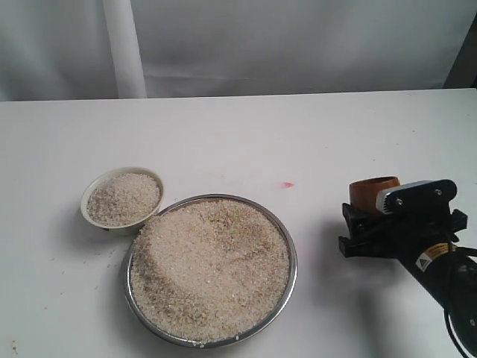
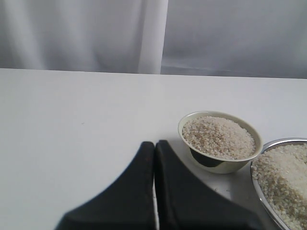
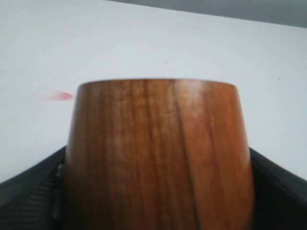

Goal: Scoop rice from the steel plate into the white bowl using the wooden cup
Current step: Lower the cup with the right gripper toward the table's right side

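The steel plate (image 1: 292,253) sits at the front centre, heaped with rice (image 1: 212,265). Touching its far left rim is the white bowl (image 1: 123,171), also full of rice. At the right, my right gripper (image 1: 356,227) is shut on the wooden cup (image 1: 373,192), which stands upright just above the table. The right wrist view shows the cup (image 3: 158,153) filling the space between the dark fingers (image 3: 29,191). My left gripper (image 2: 154,146) is shut and empty, hovering well short of the white bowl (image 2: 225,165) and the plate's rim (image 2: 256,189). It is outside the exterior view.
A small red mark (image 1: 288,184) is on the white table between the plate and the cup. A few stray grains lie to the left of the plate. A grey curtain hangs behind the table's far edge (image 1: 238,95).
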Robot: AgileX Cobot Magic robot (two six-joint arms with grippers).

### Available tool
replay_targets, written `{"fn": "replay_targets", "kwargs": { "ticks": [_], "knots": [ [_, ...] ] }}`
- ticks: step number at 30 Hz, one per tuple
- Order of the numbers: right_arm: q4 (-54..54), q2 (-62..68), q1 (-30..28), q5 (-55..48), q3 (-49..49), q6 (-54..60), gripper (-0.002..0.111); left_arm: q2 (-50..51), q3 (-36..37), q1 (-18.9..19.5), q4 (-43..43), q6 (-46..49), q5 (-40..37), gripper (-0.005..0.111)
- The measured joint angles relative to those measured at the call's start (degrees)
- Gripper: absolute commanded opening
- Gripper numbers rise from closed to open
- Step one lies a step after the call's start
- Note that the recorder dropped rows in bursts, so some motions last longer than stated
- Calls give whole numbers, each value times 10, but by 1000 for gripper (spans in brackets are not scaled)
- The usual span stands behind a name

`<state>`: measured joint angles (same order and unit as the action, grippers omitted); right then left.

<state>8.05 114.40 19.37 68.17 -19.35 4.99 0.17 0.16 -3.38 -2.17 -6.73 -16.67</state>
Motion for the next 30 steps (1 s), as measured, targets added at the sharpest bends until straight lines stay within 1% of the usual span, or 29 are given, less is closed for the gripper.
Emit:
{"fn": "replay_targets", "kwargs": {
  "ticks": [7,30],
  "knots": [
    [0,19,0,1,0,2,0,0,0,0,0,0,0,0],
    [0,19,0,0,0,9,0,0,0,0,0,0,0,0]
  ]
}}
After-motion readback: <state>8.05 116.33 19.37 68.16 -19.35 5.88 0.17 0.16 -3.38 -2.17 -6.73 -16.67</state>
